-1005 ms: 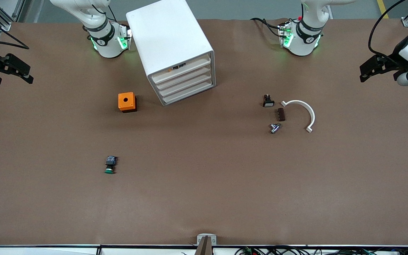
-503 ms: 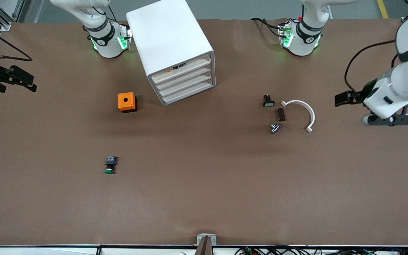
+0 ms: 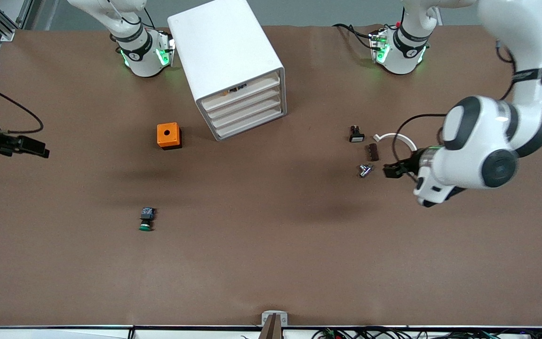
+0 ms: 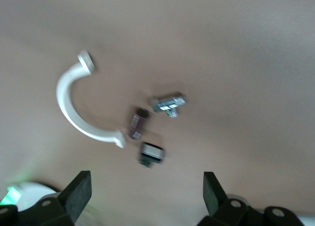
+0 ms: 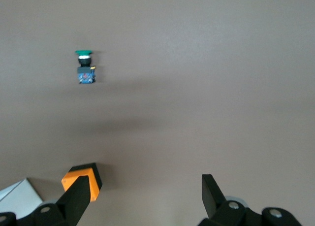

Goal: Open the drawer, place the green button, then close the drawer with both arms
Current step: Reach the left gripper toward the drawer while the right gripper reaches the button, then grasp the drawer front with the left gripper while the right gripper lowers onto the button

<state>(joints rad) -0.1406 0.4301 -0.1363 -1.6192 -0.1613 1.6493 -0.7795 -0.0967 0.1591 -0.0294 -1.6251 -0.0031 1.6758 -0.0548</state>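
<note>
The white cabinet (image 3: 226, 56) stands between the two arm bases, its four drawers all shut. The lower drawers (image 3: 251, 121) show as white tray fronts. The button (image 3: 146, 220), green cap and black body, lies on its side on the brown table, nearer the camera than the orange box; it also shows in the right wrist view (image 5: 85, 66). My left gripper (image 3: 392, 170) is open and empty over the table beside the small metal part; its jaws (image 4: 146, 189) stand wide apart. My right gripper (image 3: 31, 147) is open and empty over the right arm's end of the table (image 5: 146, 189).
An orange box with a hole (image 3: 168, 135) sits beside the cabinet (image 5: 83, 179). Near the left gripper lie a black switch with a white face (image 3: 356, 135) (image 4: 151, 153), a brown piece (image 3: 373, 152), a metal part (image 3: 365, 169) (image 4: 168, 102) and a white curved clip (image 3: 391, 135) (image 4: 74, 108).
The left arm has swung in from its end of the table to beside the small parts. The right gripper has drifted nearer the camera along its end. Nothing on the table moved.
</note>
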